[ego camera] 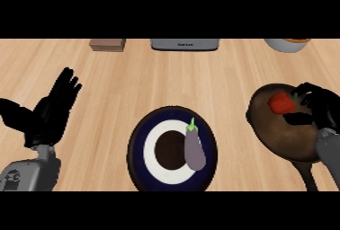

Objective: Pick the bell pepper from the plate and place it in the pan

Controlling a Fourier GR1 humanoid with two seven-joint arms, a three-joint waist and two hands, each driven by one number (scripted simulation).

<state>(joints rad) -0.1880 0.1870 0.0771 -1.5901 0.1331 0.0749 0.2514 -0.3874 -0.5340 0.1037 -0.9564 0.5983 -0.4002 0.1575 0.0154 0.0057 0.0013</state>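
A red bell pepper [281, 103] is over the upper part of the dark brown pan [279, 134] at the right. My right hand [317, 107] is curled around the pepper from its right side, thumb below it. The round dark plate [174, 150] with a white ring sits at the centre bottom and carries a purple eggplant [194, 148] with a green stem. My left hand [51, 110] rests open at the left, fingers up, apart from the plate.
Along the far edge of the wooden counter stand a small brown block [107, 44], a grey appliance [185, 44] and a white bowl [288, 44]. The pan's handle [309, 177] runs toward the lower right.
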